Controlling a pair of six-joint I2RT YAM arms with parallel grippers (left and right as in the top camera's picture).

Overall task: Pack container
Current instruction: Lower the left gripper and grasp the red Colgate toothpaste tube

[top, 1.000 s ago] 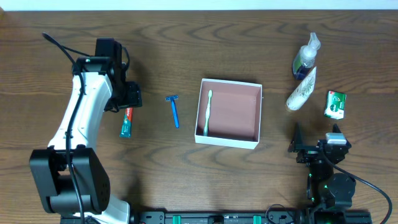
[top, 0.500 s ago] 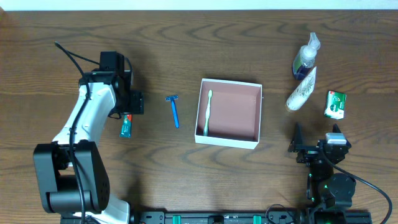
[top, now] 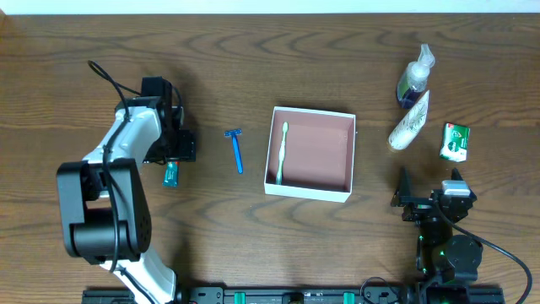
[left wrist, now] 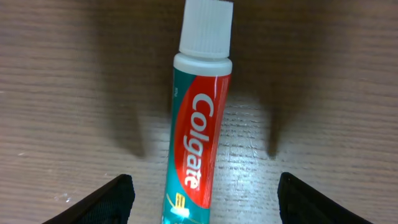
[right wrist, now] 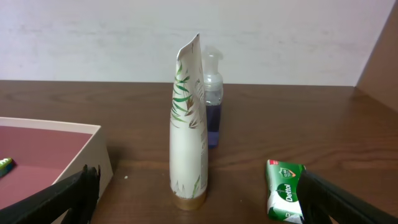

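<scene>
A: Progress?
B: Early. Only the toothbrush is in the container, well right of the left gripper, which gapes astride the toothpaste. Right gripper gapes empty. Razor, tube, bottle and soap lie outside.

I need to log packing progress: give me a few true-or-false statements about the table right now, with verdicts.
1. A toothbrush lies inside the container. True.
2. The left gripper is shut on the toothpaste. False: its jaws stand open on either side of it, and it lies on the table.
3. The razor is in the container. False: it lies on the table between the toothpaste and the container.
4. The white tube stands upright in front of the pump bottle. True.
5. The right gripper is open and empty. True.
</scene>
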